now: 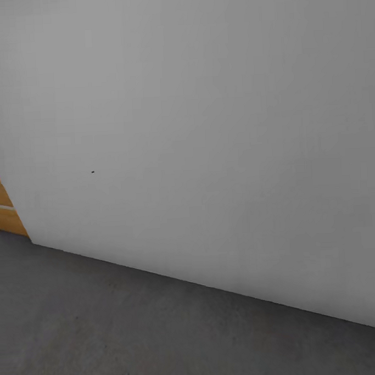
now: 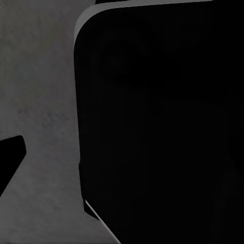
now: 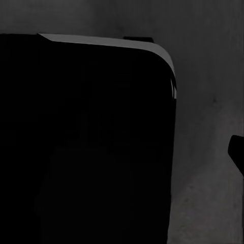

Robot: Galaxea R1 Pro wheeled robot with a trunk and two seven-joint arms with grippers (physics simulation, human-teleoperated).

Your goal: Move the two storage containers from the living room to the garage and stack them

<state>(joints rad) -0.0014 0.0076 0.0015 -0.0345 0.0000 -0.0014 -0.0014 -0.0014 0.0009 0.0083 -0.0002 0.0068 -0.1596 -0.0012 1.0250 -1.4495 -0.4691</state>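
The head view is evenly and softly lit, with no visible lamp. The plain light grey wall [image 1: 206, 126] grades faintly darker towards the upper corners, free of glare. The dark grey concrete floor [image 1: 134, 333] shows mottled, slightly blurred texture and a thin shadow line where it meets the wall. Both wrist views are dim: a large black rounded-corner shape [image 2: 162, 127] swallows all detail, only its pale edge catching light, while the floor beside it looks grainy and soft.
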